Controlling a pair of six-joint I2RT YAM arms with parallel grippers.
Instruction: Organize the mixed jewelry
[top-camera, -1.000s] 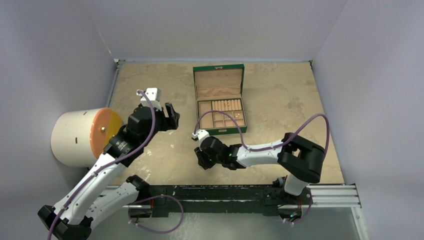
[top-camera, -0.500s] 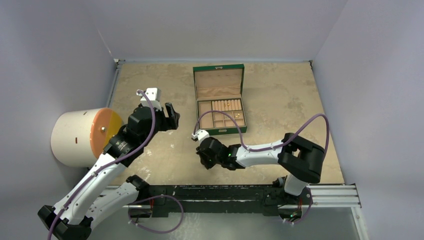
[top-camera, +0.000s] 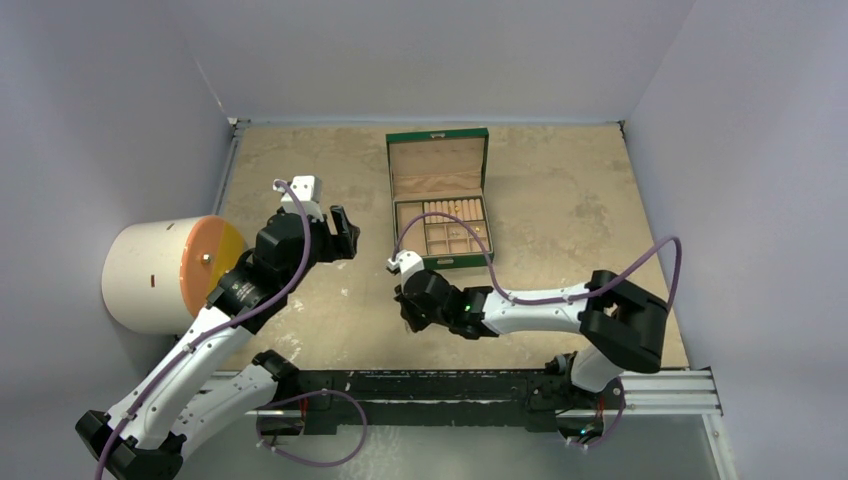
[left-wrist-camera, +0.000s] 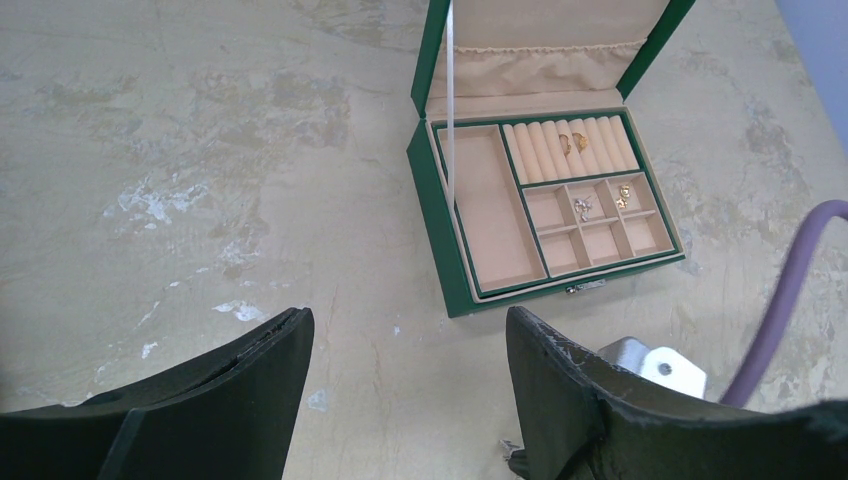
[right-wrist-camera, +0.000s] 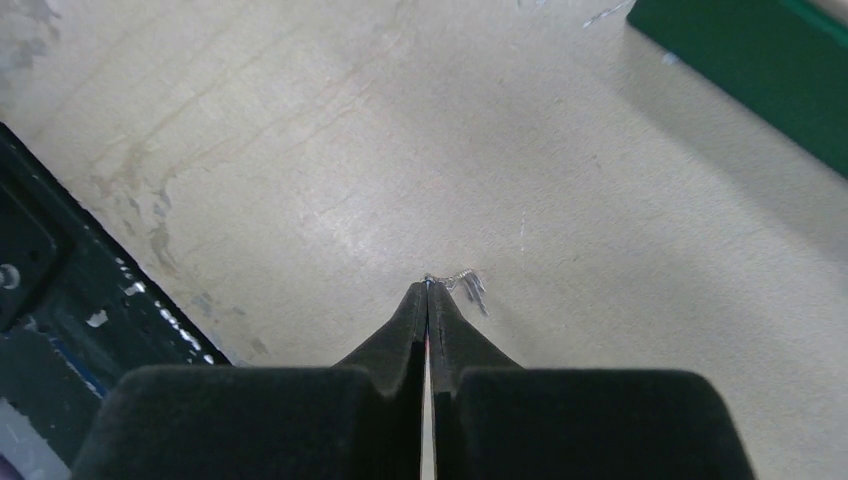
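My right gripper (right-wrist-camera: 428, 286) is shut, its tips pinching one end of a tiny silver jewelry piece (right-wrist-camera: 466, 286) that trails to the right just over the tan table. From above, the right gripper (top-camera: 412, 317) sits in front of the open green box (top-camera: 398, 236). In the left wrist view the box (left-wrist-camera: 436, 230) holds more jewelry. Gold rings (left-wrist-camera: 572, 142) sit on the rolls. A silver piece (left-wrist-camera: 583, 207) and a gold piece (left-wrist-camera: 622, 193) lie in small compartments. My left gripper (left-wrist-camera: 407, 320) hangs open and empty left of the box, also visible from above (top-camera: 342, 232).
A white cylinder with an orange face (top-camera: 160, 273) stands at the left wall. The black rail (top-camera: 440, 385) runs along the near edge, its dark corner (right-wrist-camera: 40, 300) close to the right gripper. Grey walls enclose the table.
My right gripper has closed onto the silver piece, and its arm has shifted slightly right and toward the box. The left arm has not moved.
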